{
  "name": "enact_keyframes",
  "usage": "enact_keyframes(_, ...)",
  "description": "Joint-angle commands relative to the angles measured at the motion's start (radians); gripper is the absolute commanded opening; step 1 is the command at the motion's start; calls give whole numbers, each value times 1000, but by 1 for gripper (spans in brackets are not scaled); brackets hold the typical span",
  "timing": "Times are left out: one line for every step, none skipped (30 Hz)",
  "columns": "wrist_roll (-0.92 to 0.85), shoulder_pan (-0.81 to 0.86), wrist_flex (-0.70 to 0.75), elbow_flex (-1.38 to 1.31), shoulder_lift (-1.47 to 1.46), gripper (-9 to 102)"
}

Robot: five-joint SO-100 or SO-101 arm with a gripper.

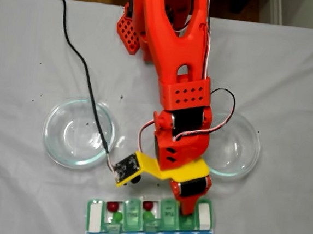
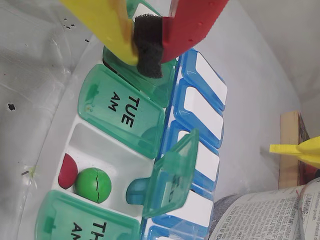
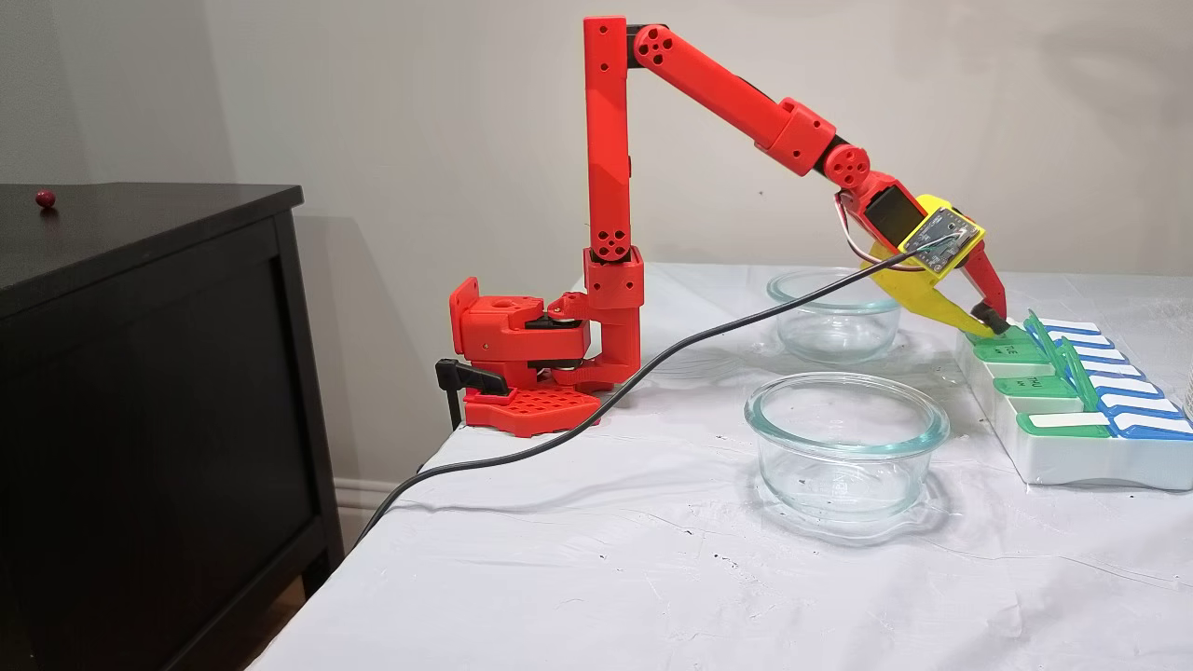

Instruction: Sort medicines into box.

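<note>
The box [image 1: 205, 215] lies at the near table edge, with green lids and a blue row. Two of its open compartments each hold a dark red ball [image 1: 113, 206] and a green ball [image 1: 117, 216]. In the wrist view one such pair, red ball [image 2: 67, 172] and green ball [image 2: 93, 185], sits beside the TUE lid [image 2: 122, 110]. My gripper [image 1: 188, 208] hangs over the box's right part, just past TUE. Its yellow and red fingers are shut, black foam pads [image 2: 148, 45] pressed together. No ball shows between them. From the side, the gripper [image 3: 993, 323] tips touch the box [image 3: 1072, 457].
Two clear glass dishes [image 1: 78, 132] [image 1: 236, 146] stand left and right of the arm, with nothing in them. A black cable [image 1: 88, 83] crosses the white cloth to the wrist camera. A dark cabinet [image 3: 149, 373] left of the table carries one small dark red ball [image 3: 44, 198].
</note>
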Motion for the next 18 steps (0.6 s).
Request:
enact_keyframes(-91,-40,-17,35,14,0)
enact_keyframes(-100,-46,-31,55,25,0)
enact_keyframes(-117,-54,-37,71,32,0)
enact_keyframes(-135,-61,-38,84,38,0)
enact_keyframes(-143,-66,-38,92,41,0)
enact_keyframes(-150,-69,-35,95,41,0)
enact_keyframes(-160,-72,-35,100,38,0)
enact_keyframes(-161,-72,-35,103,34,0)
enact_keyframes(-167,-75,-31,103,26,0)
enact_keyframes(-175,-78,-28,103,18,0)
enact_keyframes(-176,-80,-28,103,11,0)
enact_keyframes(-176,-80,-28,103,3,0)
enact_keyframes(-178,-80,-28,103,-3,0)
enact_keyframes(-176,-80,-31,103,-6,0)
enact_keyframes(-172,-77,-34,103,-6,0)
enact_keyframes(-169,-74,-34,100,2,0)
enact_keyframes(-163,-67,-35,95,20,0)
enact_keyframes(-152,-60,-38,92,48,0)
